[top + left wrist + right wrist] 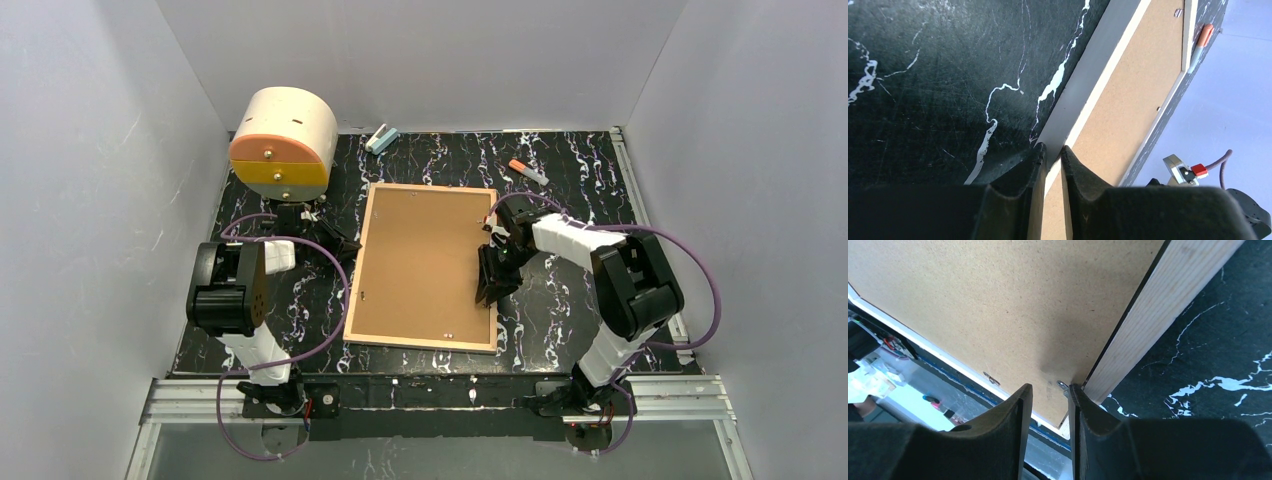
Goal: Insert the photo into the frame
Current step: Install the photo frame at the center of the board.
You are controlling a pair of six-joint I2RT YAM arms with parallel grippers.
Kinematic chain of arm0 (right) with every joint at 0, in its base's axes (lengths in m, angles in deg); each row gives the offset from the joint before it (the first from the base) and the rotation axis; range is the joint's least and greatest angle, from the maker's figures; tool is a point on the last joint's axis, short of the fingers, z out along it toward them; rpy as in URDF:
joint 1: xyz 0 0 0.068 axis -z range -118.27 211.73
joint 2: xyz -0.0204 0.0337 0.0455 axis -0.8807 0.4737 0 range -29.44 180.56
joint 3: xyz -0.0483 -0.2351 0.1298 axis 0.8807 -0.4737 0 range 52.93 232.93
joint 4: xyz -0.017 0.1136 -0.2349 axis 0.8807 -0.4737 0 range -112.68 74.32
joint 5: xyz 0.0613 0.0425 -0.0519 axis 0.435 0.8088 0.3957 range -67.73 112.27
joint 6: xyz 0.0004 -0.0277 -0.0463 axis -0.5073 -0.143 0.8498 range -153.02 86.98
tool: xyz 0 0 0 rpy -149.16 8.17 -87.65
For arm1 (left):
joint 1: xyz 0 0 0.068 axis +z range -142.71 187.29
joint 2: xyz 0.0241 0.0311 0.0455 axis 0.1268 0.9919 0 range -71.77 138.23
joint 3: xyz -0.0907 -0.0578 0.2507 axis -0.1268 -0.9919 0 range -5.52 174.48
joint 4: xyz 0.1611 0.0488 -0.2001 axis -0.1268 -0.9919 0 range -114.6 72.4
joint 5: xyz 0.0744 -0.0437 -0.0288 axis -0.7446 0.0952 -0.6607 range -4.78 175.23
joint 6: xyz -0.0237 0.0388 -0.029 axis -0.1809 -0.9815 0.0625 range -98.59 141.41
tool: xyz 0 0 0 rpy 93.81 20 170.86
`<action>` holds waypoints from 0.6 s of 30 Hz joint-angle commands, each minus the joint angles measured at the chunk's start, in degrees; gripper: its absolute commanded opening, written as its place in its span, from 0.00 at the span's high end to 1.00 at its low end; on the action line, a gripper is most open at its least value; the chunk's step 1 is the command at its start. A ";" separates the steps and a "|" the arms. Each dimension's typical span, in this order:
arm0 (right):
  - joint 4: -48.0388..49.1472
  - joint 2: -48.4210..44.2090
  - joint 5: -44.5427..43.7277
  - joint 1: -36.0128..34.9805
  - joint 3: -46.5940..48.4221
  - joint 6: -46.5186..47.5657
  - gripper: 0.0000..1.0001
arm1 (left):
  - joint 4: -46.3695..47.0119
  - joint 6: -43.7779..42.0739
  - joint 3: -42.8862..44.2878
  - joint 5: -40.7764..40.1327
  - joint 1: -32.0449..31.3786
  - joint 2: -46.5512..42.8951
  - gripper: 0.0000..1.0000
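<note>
The frame (420, 342) lies face down on the black marble table, and its brown backing board (420, 260) fills the light wood rim. My left gripper (340, 245) is at the frame's left edge. In the left wrist view its jaws (1053, 150) are nearly together, one finger on each side of the rim (1109, 75). My right gripper (490, 285) hovers over the board just inside the right rim (1148, 325). Its jaws (1050, 387) stand apart, with the right fingertip against a small metal tab (1063, 386). The photo is not in view.
A round cream cabinet with orange and yellow drawers (285, 140) stands at the back left. A pale blue stapler-like item (381, 138) and an orange-capped marker (527, 171) lie behind the frame. White walls close in the table on three sides.
</note>
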 commanded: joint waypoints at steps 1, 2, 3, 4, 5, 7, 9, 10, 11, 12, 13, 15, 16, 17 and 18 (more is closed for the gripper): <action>-2.25 -2.83 -3.23 -1.11 -1.22 0.27 0.59 | -2.62 -0.39 -1.79 -3.79 -0.43 1.40 1.00; -2.11 -3.13 -3.60 -1.19 -1.33 0.11 0.59 | -2.73 -0.44 -1.70 -3.95 -0.45 1.57 1.00; -2.02 -3.36 -3.83 -1.22 -1.42 0.00 0.59 | -3.25 -0.48 -1.62 -4.21 -0.46 1.77 1.00; -2.00 -3.47 -3.88 -1.21 -1.48 -0.09 0.59 | -4.02 -0.54 -1.51 -4.67 -0.43 2.00 1.00; -2.07 -3.57 -3.78 -1.27 -1.63 -0.24 0.59 | -4.88 -0.69 -1.47 -5.30 -0.45 2.08 1.00; -1.92 -3.64 -3.19 -1.37 -2.10 -1.17 0.59 | -6.05 -0.89 -1.65 -6.20 -0.54 2.15 1.00; -2.43 -3.38 -2.35 -1.38 -2.70 -2.46 0.59 | -7.43 -1.19 -1.80 -7.40 -0.63 2.16 1.00; -2.71 -3.16 -1.48 -1.38 -2.90 -2.89 0.59 | -7.90 -1.21 -1.92 -7.83 -0.71 2.04 1.00; -2.73 -3.02 0.10 -1.43 -3.23 -3.21 0.59 | -8.19 -1.09 -2.16 -8.20 -0.67 2.00 1.00; -2.67 -2.91 1.87 -1.49 -3.55 -3.43 0.59 | -8.24 -0.99 -2.37 -8.43 -0.71 2.03 1.00; -2.76 -2.77 3.72 -1.47 -3.80 -3.47 0.59 | -8.24 -0.80 -2.53 -8.48 -0.72 2.05 1.00; -2.52 -2.74 7.35 -1.62 -4.16 -3.25 0.59 | -8.18 -0.43 -2.72 -8.70 -0.85 2.15 1.00; -2.07 -3.01 9.23 -1.61 -4.36 -3.22 0.59 | -8.09 -0.23 -2.79 -8.72 -0.88 2.16 1.00; -1.74 -3.24 10.68 -1.64 -4.52 -3.14 0.58 | -8.03 -0.10 -2.84 -8.76 -0.88 2.16 1.00; -1.52 -3.43 11.58 -1.64 -4.45 -3.13 0.58 | -7.91 -0.05 -2.89 -8.75 -0.83 2.12 1.00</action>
